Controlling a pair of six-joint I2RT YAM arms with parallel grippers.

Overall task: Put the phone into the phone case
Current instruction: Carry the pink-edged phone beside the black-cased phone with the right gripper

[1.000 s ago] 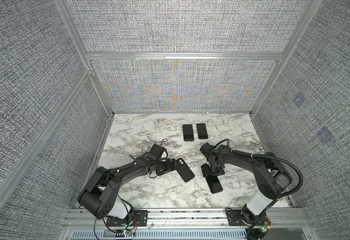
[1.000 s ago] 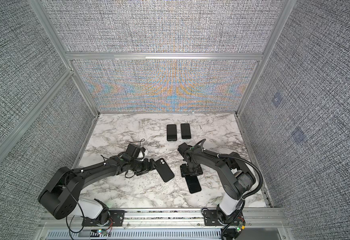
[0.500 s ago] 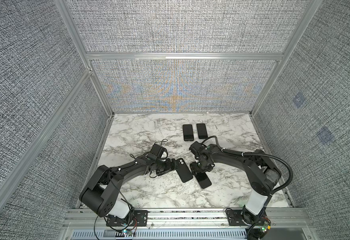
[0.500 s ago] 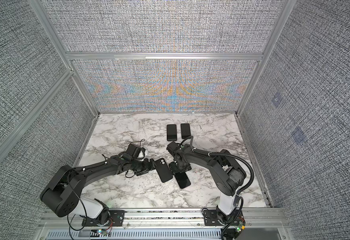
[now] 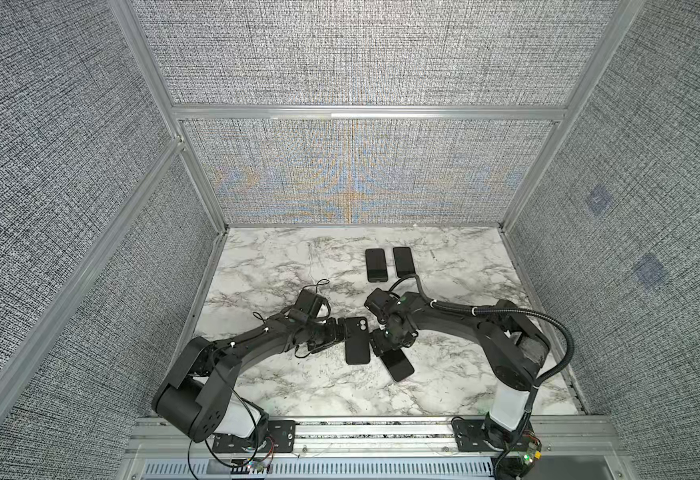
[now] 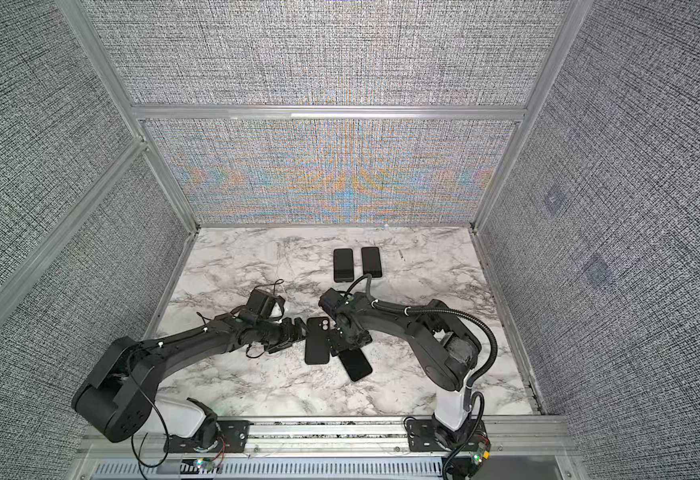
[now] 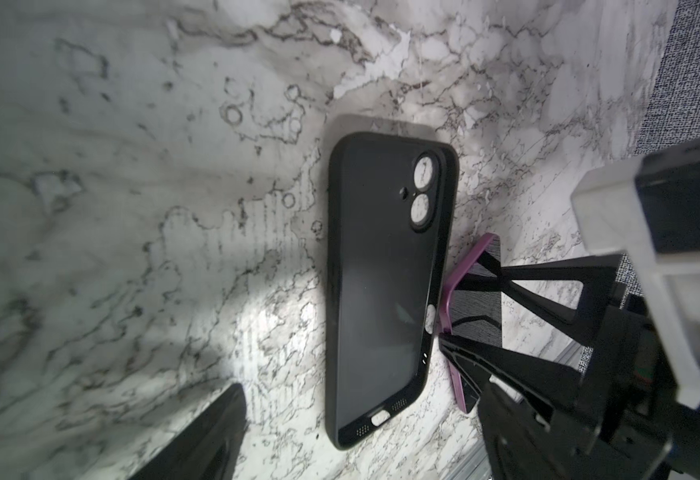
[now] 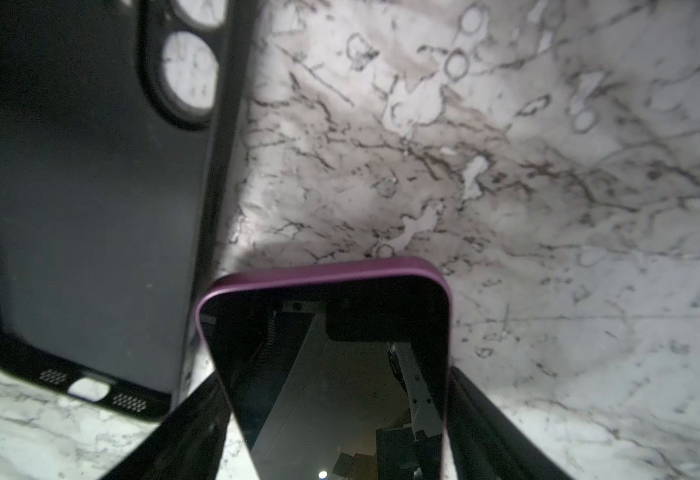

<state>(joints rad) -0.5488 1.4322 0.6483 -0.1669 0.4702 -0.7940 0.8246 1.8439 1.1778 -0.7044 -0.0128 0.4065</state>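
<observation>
Marble-patterned white tabletop (image 5: 281,266): one soft black phone case (image 5: 357,345), hollow up; one purple-rimmed glossy phone (image 8: 331,332) just beside it, partly hidden between the fingers of the right gripper (image 8: 333,386), grip unclear; two dark phones (image 5: 377,264) (image 5: 403,262) behind, side by side. The left gripper (image 5: 337,332) has its fingers spread wide.

- phone case (image 7: 385,282): matte black
- phone (image 8: 331,374): purple rim, glossy black screen
- table (image 5: 281,266): white marble, dark grey veins
- walls (image 5: 360,50): grey woven texture, rainbow shimmer at frame centre
- far phones (image 5: 376,264): black
</observation>
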